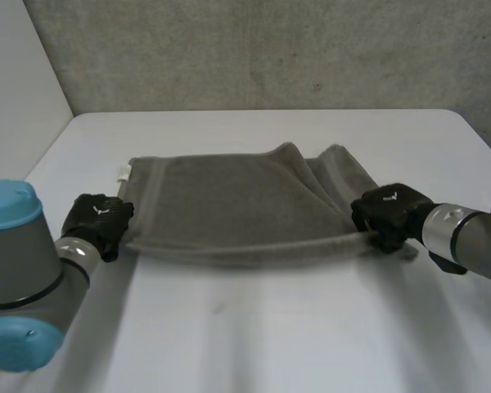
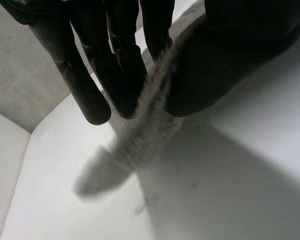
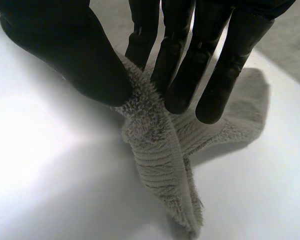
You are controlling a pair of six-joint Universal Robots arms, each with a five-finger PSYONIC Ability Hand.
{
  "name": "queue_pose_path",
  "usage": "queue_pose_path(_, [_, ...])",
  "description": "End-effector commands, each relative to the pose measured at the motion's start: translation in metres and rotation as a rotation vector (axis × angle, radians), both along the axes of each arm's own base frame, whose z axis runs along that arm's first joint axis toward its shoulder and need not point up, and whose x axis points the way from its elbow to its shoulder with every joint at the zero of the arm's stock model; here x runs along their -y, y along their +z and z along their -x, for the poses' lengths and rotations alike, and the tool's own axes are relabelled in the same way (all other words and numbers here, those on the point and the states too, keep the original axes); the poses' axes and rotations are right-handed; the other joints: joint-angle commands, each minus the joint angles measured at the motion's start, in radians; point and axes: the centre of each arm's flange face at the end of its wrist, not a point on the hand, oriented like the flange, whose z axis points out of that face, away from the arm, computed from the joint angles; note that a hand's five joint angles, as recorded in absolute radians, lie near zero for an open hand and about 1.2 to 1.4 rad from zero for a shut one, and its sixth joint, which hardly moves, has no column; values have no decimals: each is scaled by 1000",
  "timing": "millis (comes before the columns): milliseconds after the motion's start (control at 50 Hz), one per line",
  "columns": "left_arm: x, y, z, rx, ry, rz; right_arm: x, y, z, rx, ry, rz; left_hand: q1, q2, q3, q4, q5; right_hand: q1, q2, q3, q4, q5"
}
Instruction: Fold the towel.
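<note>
towel (image 1: pixel 229 205) was grey-brown — a ribbed band (image 3: pixel 157 165) ran along its edge | label (image 1: pixel 123 173) was white | worktop (image 1: pixel 270 327) was plain white | left hand (image 1: pixel 98 223) and right hand (image 1: pixel 390 214) were black | arm cap (image 1: pixel 8 205) was light blue | wall (image 1: pixel 270 49) was mottled grey

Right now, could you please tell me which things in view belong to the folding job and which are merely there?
In the job: grey towel, its near edge pinched by the left hand at one end and the right hand at the other.
Merely there: white table; grey wall behind it.
</note>
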Motion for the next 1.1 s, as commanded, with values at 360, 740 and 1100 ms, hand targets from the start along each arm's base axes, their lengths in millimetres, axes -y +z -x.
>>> queue_pose_path(360, [-53,-3,-21,352,-126,-355,-53,-15,27,-494,222,-172,242,182,183,183,202,451,219,207,200,236])
queue_pose_path(740, [120,156,59,9,-15,602,92,138,-51,-94,-169,995,242,182,183,183,202,451,219,207,200,236])
queue_pose_path(1100, [122,131,56,-121,-2,654,67,119,-52,-18,-51,880,242,182,183,183,202,451,219,207,200,236])
